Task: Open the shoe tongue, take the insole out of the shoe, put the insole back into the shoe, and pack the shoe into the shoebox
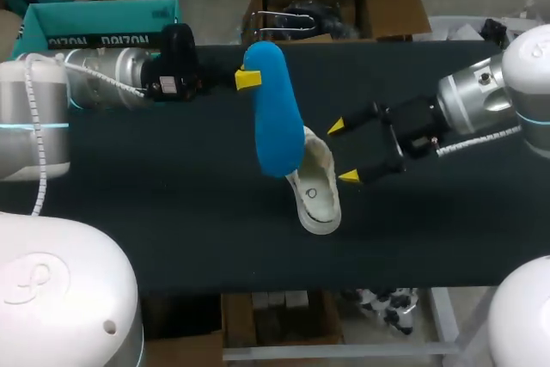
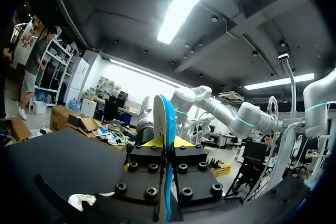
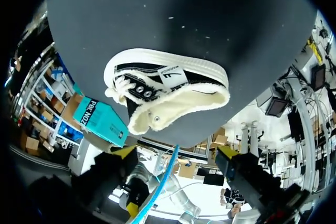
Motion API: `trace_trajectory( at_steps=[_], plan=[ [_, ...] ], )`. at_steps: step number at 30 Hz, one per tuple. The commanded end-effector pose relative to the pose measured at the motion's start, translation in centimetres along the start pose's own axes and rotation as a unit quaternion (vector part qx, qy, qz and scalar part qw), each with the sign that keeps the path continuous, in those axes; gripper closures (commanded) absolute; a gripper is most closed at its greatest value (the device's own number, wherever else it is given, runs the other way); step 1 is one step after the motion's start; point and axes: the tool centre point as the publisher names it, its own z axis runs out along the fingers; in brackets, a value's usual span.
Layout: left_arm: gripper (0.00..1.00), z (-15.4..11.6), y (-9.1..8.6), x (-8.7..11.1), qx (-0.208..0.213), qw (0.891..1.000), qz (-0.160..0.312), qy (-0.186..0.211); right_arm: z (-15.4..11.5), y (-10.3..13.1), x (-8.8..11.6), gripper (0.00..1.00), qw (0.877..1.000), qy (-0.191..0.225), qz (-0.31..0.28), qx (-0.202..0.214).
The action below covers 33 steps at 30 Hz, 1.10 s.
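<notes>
While the left arm (image 1: 103, 79) comes in level from 9 o'clock over the far part of the table (image 1: 172, 221), its wrist points straight toward 3 o'clock. The left gripper (image 1: 247, 77) pinches the insole (image 1: 277, 118) between both fingers, close to the insole's 12 o'clock end. The blue insole is held up off the table. Its long axis runs from 12 o'clock down to about 5, and from above its free end overlaps the shoe (image 1: 316, 193). From the left wrist it shows edge-on, a thin blue line between the two black fingers.

The right arm (image 1: 481, 96) comes in from 3 o'clock, angled a little toward 8. The right gripper (image 1: 344, 151) hovers with its fingers spread wide, holding nothing. Its yellow tips are just beside the shoe's 3 o'clock side, apart from it.

The shoe stands on its sole near the table's middle, long axis roughly 12 to 6, with its fleece-lined mouth facing up. Which end is the toe I cannot tell from above. The teal shoebox (image 1: 94, 25) sits past the table's far edge at about 10 o'clock.
</notes>
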Motion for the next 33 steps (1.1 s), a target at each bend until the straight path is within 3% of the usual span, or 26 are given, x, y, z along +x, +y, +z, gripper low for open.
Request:
trace_trajectory(
  at_steps=[1, 11, 15, 19, 21, 33],
  plan=[
    [1.0, 1.8, 1.0, -0.2, -0.007, 1.0, 0.022, 0.001, 0.0, 0.4, -0.2, 0.0, 0.999, 0.003, 0.001, 0.034],
    [1.0, 4.2, 3.3, -0.3, -0.026, 0.997, 0.075, 0.011, 0.6, 0.4, -1.0, 0.02, 0.998, 0.009, 0.016, 0.064],
    [1.0, 4.9, 3.8, -0.2, -0.03, 0.995, 0.092, 0.023, 0.8, 0.1, -1.0, 0.15, 0.997, 0.008, 0.012, 0.076],
    [1.0, 5.4, 4.2, -0.2, -0.033, 0.994, 0.102, 0.029, 0.5, -0.2, -1.1, 0.44, 0.997, 0.009, 0.015, 0.074],
    [1.0, 5.5, 4.4, -0.2, -0.032, 0.993, 0.106, 0.032, 0.5, -0.3, -1.1, 0.52, 0.997, 0.01, 0.013, 0.077],
    [1.0, 6.3, 5.7, -0.2, -0.025, 0.989, 0.14, 0.039, 0.5, -0.3, -0.7, 0.55, 0.995, 0.015, 0.004, 0.097]
  ],
)
